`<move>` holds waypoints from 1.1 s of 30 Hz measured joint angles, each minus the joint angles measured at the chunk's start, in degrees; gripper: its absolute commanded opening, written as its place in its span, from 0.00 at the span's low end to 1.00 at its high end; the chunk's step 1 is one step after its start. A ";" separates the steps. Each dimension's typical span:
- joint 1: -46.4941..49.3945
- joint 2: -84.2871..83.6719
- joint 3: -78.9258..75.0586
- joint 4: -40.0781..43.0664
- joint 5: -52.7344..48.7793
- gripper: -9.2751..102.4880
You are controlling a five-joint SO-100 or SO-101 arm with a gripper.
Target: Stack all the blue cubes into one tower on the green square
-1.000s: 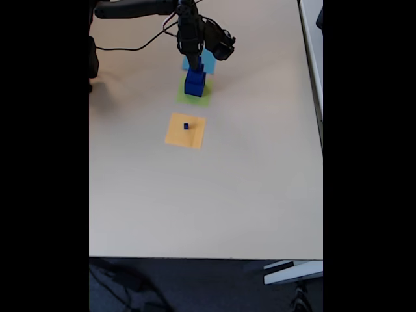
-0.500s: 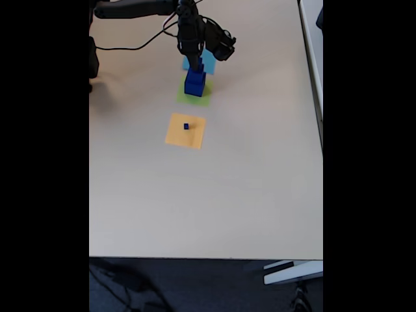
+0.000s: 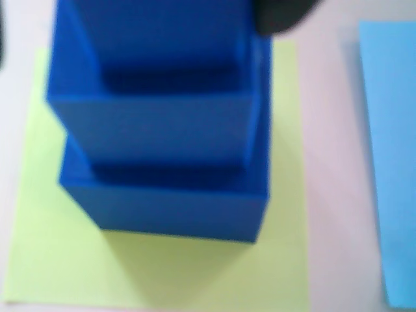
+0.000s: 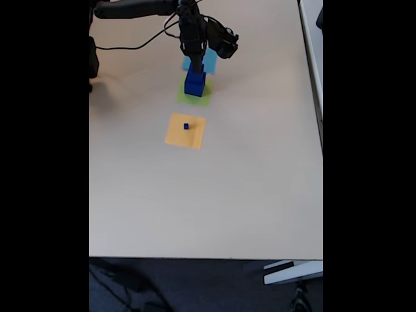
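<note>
Tower (image 4: pixel 194 81) fills green square (image 4: pixel 193 96); tiny cube (image 4: pixel 186 126) sits on orange patch (image 4: pixel 185 130).

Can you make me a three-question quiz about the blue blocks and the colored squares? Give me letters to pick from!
1. Where does the tiny blue cube sit?
A. on the orange square
B. on the green square
C. on bare table

2. How many flat colored squares lie on the table?
A. one
B. three
C. five

3. What is the blue cube tower doing?
A. lying toppled over
B. hanging in the air
C. standing upright on the green square

Answers:
1. A, the fixed view shows it on the orange square.
2. B, orange, the green square and the light-blue square.
3. C, the wrist view shows cubes stacked upright on green, with the end effector right above them.
</note>
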 measured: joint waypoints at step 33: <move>15.56 -2.02 -16.35 -3.60 -26.54 0.35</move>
